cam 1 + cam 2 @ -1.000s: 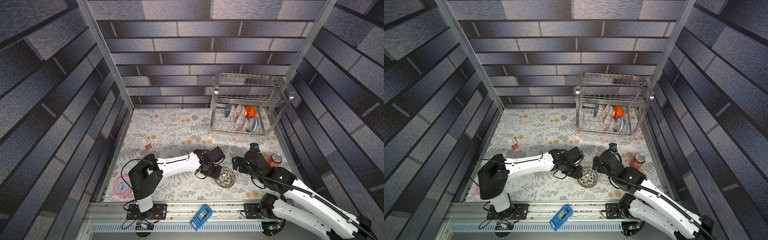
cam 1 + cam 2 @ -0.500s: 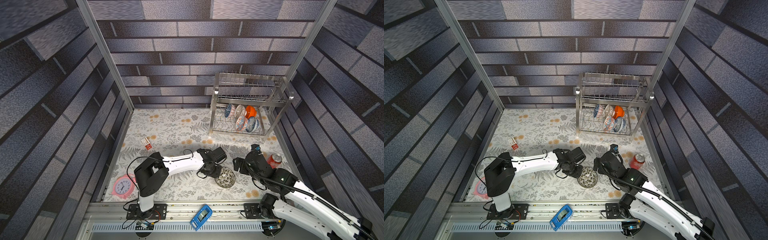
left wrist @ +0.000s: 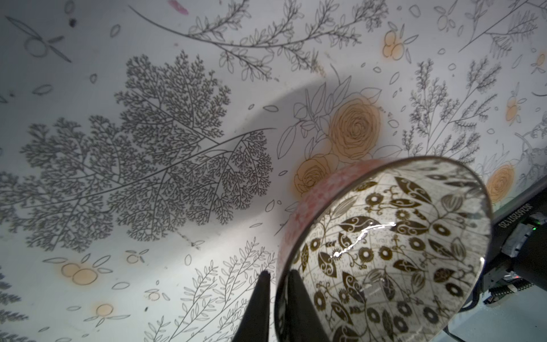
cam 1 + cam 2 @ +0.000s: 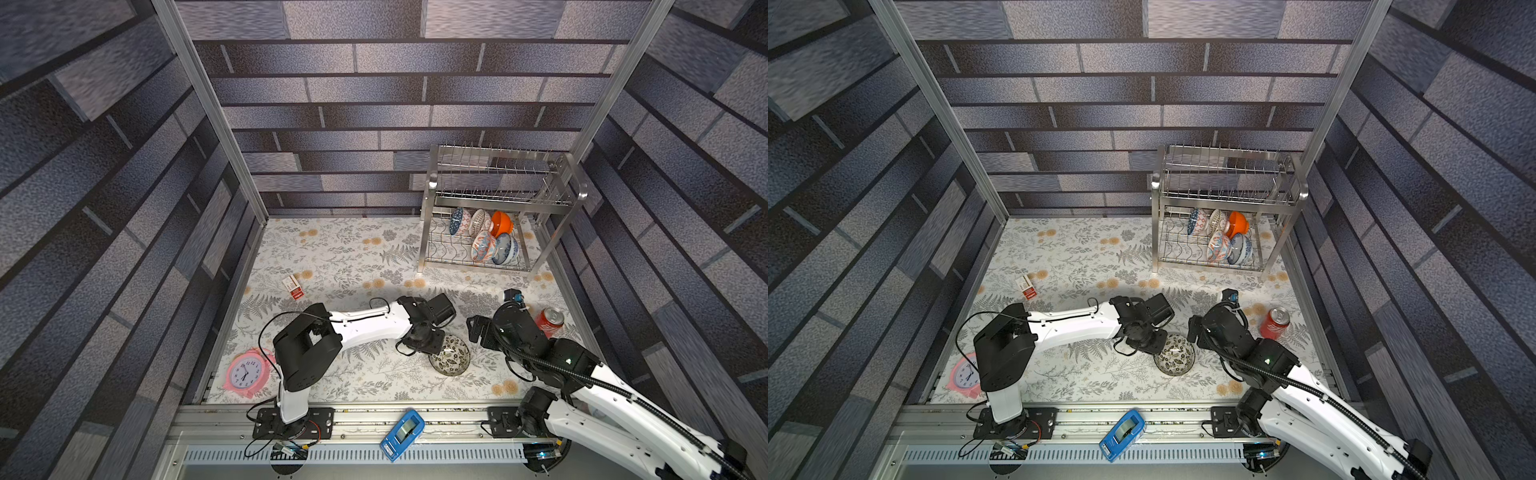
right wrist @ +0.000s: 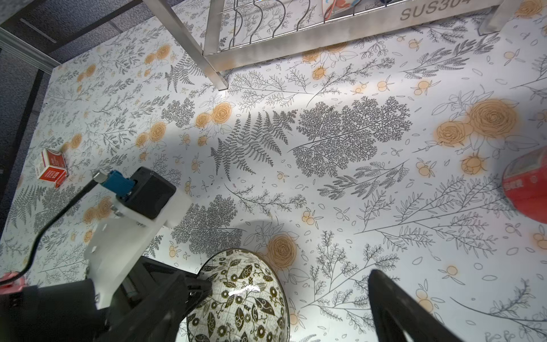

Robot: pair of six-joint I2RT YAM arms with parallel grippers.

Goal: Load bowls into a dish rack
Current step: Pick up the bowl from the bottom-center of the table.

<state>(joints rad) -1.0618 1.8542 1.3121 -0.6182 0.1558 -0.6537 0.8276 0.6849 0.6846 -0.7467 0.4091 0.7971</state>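
The black-and-white floral bowl (image 4: 451, 360) (image 4: 1174, 354) sits low over the table mat, near the front. My left gripper (image 3: 278, 278) (image 4: 432, 345) is shut on its rim, one finger inside (image 3: 296, 299) and one outside (image 3: 262, 296). My right gripper (image 5: 270, 296) (image 4: 473, 328) stands open just right of the bowl (image 5: 242, 299), not touching it. The dish rack (image 4: 498, 195) (image 4: 1225, 183) stands at the back right. Its lower tier holds several bowls on edge, among them the orange one (image 4: 500, 222).
A red can (image 4: 549, 322) (image 5: 527, 189) stands right of my right arm. A pink clock (image 4: 245, 372) lies at the front left, a small red-and-white box (image 4: 293, 286) on the left side of the mat, and a blue device (image 4: 402, 434) on the front rail.
My left gripper's fingers have closed onto the bowl's rim. The left arm's elbow has swung slightly to the right. The bowl and the right arm have hardly moved.
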